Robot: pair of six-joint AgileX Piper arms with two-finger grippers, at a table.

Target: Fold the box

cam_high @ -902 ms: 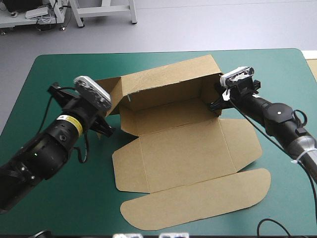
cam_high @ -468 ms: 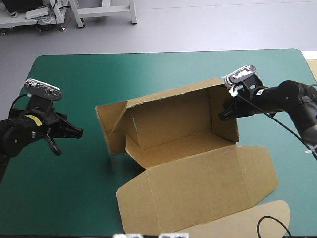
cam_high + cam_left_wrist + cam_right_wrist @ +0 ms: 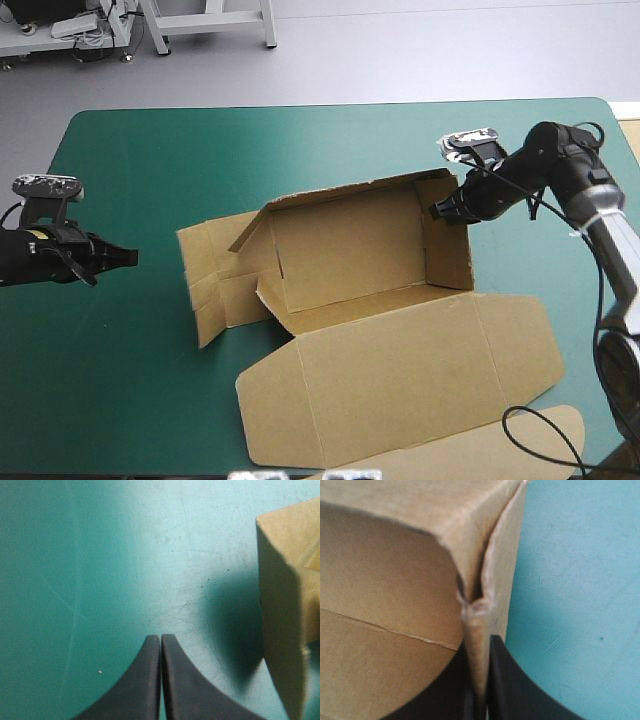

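Box (image 3: 350,250) held by right pincer (image 3: 438,212), left pincer (image 3: 128,258) drawn farther away

Bare teal-green cover (image 3: 155,275) separates the left end effector (image 3: 132,257) from the box (image 3: 350,245) (its walls stand raised).

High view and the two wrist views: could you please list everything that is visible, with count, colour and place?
box: one, brown, in the middle of the table. Its far wall and right wall are raised, its left flaps lean outward, and the lid lies flat toward the near edge.
table: one, with a teal-green cover, under everything.
left gripper: one, with black fingers, shut and holding nothing. It is over the left part of the table, apart from the box.
right gripper: one, with black fingers, shut on the box. It pinches the top of the right wall near the far right corner.
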